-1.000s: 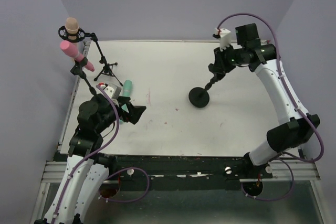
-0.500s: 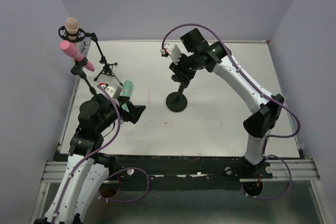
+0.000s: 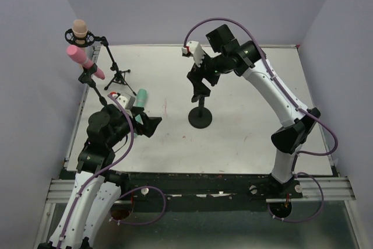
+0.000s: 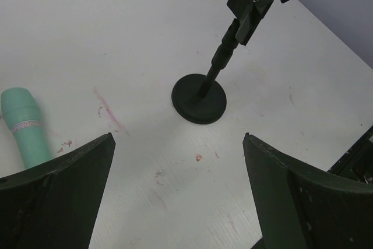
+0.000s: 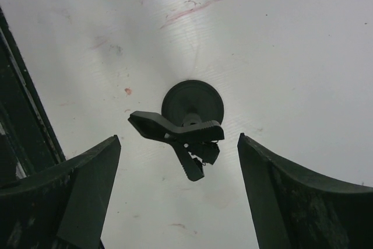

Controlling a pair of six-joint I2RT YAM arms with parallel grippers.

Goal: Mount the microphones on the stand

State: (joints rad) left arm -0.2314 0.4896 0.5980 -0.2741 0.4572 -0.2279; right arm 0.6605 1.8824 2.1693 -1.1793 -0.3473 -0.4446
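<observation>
Top external view: the big white rectangular table (image 3: pixel 250 132) fills most of the shot. The right gripper (image 3: pixel 199 81) hangs over the middle of it with its jaws spread wide, holding nothing. It's right above the black metal mic stand with the round flat base (image 3: pixel 200 117).

The left gripper (image 3: pixel 147 125) sits low near the table's left side, also wide open and empty. In the back left corner there's a thin black tripod stand (image 3: pixel 119 77) whose boom carries the peach-beige stick microphone (image 3: pixel 80 29) upright. The pink stick microphone (image 3: pixel 81 59) is clipped at a slant just below it on a second thin black pole (image 3: pixel 96 90).

The teal-green stick microphone (image 3: pixel 140 97) lies flat on the table just ahead of the left gripper. From the left wrist it's off beside one finger, not between the jaws. From the right wrist, the round-base stand's black spring clip (image 5: pixel 180 135) shows in the gap between the fingers, clear of both.
</observation>
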